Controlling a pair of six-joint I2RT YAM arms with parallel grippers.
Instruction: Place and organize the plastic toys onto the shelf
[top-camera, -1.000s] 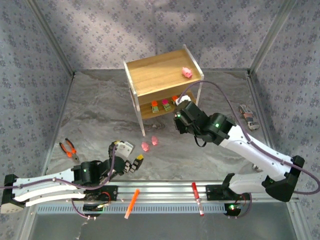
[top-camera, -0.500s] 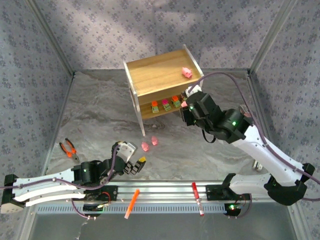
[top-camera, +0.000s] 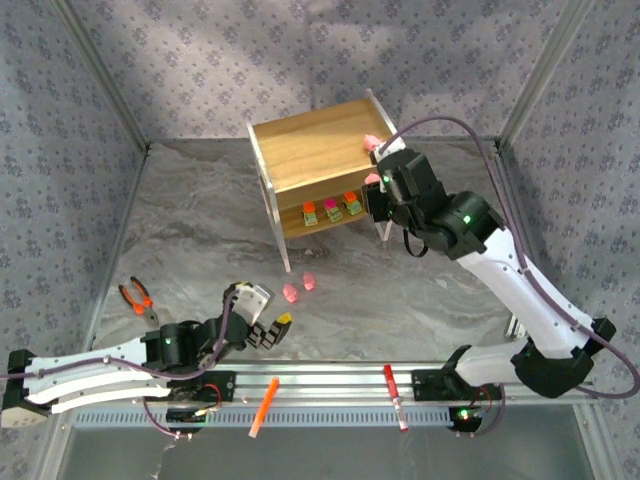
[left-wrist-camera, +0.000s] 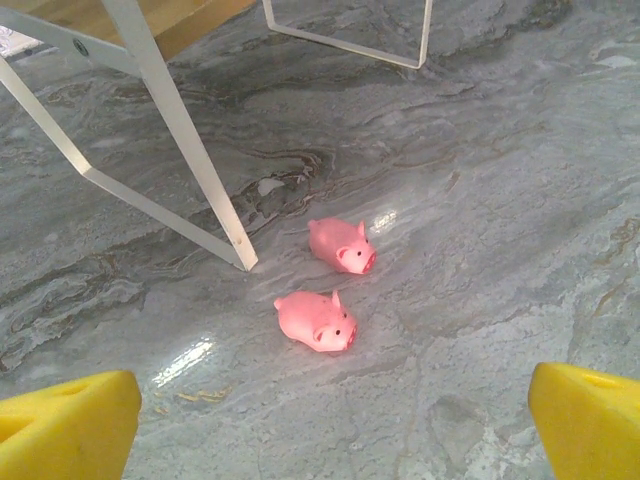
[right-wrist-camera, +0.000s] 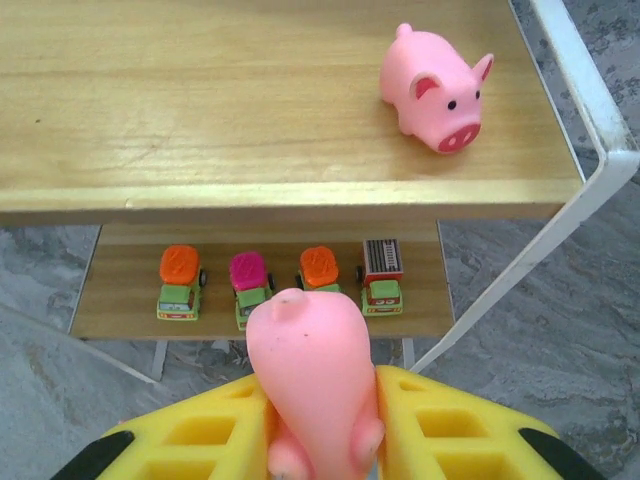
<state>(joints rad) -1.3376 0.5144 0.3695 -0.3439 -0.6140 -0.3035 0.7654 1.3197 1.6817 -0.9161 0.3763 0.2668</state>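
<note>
A: Toys, quick. What's on the shelf (right-wrist-camera: 200, 110)?
B: The four blocky toys (right-wrist-camera: 251, 285) sit in a row on the shelf's lower board. The first pig (right-wrist-camera: 435, 88) stands on the top board, near the shelf's right front corner as the right wrist camera sees it.
A: Other pigs?
B: The second pig (right-wrist-camera: 310, 375) is clamped between the yellow pads of the right gripper (right-wrist-camera: 320, 420), in the air just in front of the shelf's top board. It is not set down yet. The third pig (left-wrist-camera: 342, 245) and fourth pig (left-wrist-camera: 316, 320) lie on the table (left-wrist-camera: 480, 150), just beside a front leg of the shelf, close together but apart.
A: Left gripper?
B: The left gripper (left-wrist-camera: 330, 440) has its fingers wide apart and holds nothing. It is low over the table and faces those two pigs, on their side away from the shelf.
A: Progress?
B: My judgement: five of eight placed, a sixth nearly there. That leaves the held pig and both table pigs.
</note>
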